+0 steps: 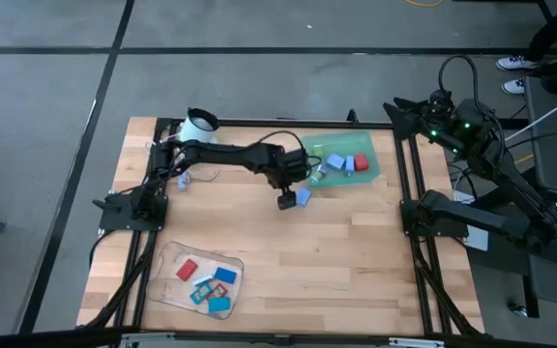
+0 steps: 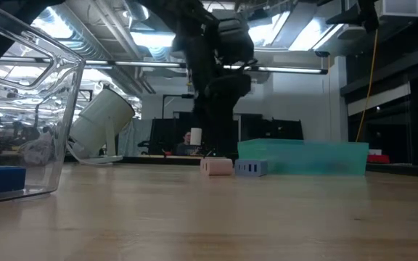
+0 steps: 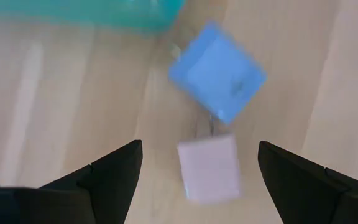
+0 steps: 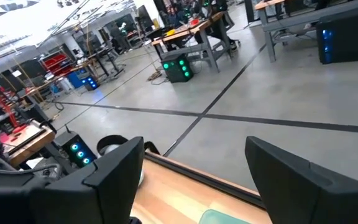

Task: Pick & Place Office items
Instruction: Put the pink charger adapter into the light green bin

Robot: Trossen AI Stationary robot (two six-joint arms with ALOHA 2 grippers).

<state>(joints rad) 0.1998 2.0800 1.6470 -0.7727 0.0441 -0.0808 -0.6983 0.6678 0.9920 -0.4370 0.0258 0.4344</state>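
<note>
high view shows the left arm stretched from the left side of the table toward its far middle, and the left gripper hangs just beside the near left corner of a green tray. its jaws are released and hold nothing. in the left wrist view the two dark fingers stand wide apart, and between them on the wood lies a pink piece; a light blue piece lies just beyond it, nearly touching it. in the high view this light blue piece is on the table just outside the tray. the low view shows both pieces side by side in front of the tray, the pink piece next to the blue one.

inside the green tray i see a blue piece and a red piece, with a small green one at the tray's left edge. near the near left corner of the table stands a clear tray with more pieces: a red one, a blue one and some light blue ones.

a white cylinder on a stand is tilted at the far left corner. the right arm waits past the right edge of the table; the right gripper has its jaws released, empty.
</note>
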